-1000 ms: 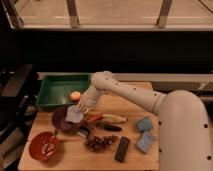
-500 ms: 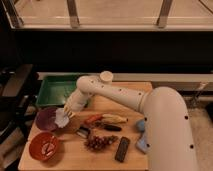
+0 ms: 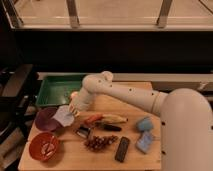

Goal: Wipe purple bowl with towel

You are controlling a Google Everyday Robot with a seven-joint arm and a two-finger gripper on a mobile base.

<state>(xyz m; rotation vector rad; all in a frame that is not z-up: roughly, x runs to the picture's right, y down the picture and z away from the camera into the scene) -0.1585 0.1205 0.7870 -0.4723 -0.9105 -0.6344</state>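
Across the wooden bench (image 3: 100, 155) the white arm (image 3: 125, 95) reaches left, its hand (image 3: 75, 109) gripping the pale towel (image 3: 63, 115) at the purple bowl (image 3: 46, 120). A second ago the hand was further right, over the bowl; bowl and towel have both slid leftward, so wiping seems underway. Beyond lies a green tray (image 3: 55, 90), nearer a red bowl (image 3: 42, 146).

Single view from a fixed scene camera; looks down at table (image 3: 135, 102); pincer (image 3: 75, 111) mid-left.
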